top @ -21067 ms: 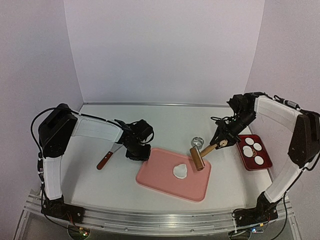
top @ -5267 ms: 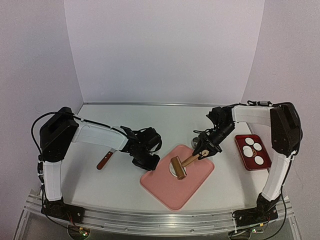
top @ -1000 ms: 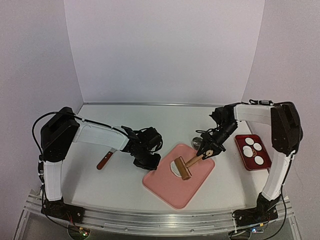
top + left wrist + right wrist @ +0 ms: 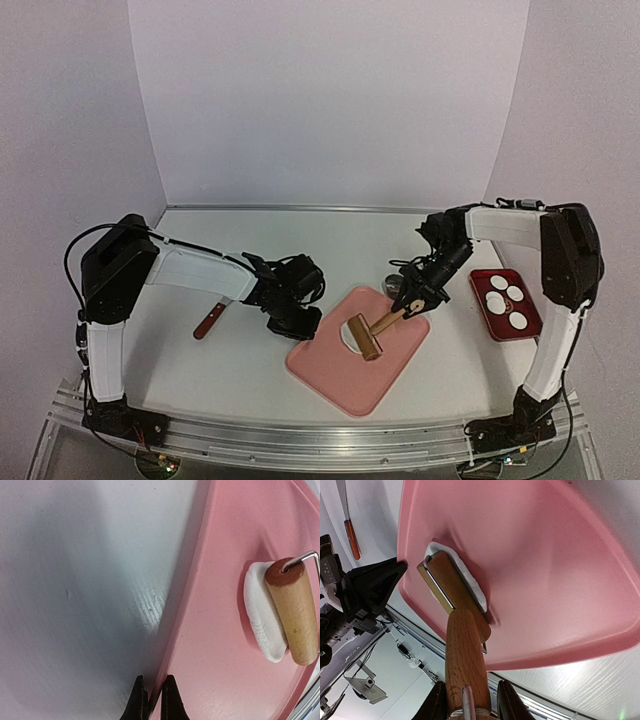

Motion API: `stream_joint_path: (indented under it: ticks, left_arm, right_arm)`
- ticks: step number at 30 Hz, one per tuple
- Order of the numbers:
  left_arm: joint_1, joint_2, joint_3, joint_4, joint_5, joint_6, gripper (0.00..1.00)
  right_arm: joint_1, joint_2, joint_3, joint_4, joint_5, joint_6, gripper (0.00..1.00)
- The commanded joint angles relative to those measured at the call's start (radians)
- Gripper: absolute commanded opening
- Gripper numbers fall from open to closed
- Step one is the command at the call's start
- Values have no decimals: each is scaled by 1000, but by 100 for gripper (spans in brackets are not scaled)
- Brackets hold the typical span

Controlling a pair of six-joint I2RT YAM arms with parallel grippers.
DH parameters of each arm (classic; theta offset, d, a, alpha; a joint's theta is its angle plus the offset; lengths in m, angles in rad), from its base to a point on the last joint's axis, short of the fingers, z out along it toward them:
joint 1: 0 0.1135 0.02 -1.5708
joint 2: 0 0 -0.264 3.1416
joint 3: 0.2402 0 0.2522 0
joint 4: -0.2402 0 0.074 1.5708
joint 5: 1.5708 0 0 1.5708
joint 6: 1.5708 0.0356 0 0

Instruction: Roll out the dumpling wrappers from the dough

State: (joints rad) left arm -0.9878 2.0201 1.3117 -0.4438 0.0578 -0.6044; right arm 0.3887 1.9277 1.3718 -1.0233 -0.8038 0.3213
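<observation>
Pinching the left edge of the one pink tray [image 4: 345, 385], your left gripper [image 4: 152, 702] is holding its fingers nearly together on that rim. Your right gripper [image 4: 470, 702] is clamping the wooden handle of the single roller [image 4: 364, 337], whose drum is lying on the one dough piece [image 4: 260, 615] (a flattened white patch) mid-tray. Four dumpling wrappers [image 4: 518, 320] are sitting in the red tray [image 4: 530, 300], and one knife [image 4: 208, 322] is lying beside the left arm.

Left arm [image 4: 190, 262] and right arm [image 4: 505, 222], white shells, black joints, black cable loop [image 4: 68, 262] at 9 o'clock, slim black left gripper [image 4: 152, 685]
</observation>
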Motion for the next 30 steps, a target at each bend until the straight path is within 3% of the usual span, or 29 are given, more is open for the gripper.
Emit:
stream_joint_path:
  ticks: [1,21,30]
  left_arm:
    - [25,56,-57,-62,-83,-58,0]
    - [24,49,-62,-51,-82,-73,0]
    - [25,29,-91,-45,-87,-94,0]
  right_arm:
    - [79,125,-59,-34,430,68,0]
    - [117,159,-46,-31,445,76,0]
    - [113,102,-16,-44,502,106,0]
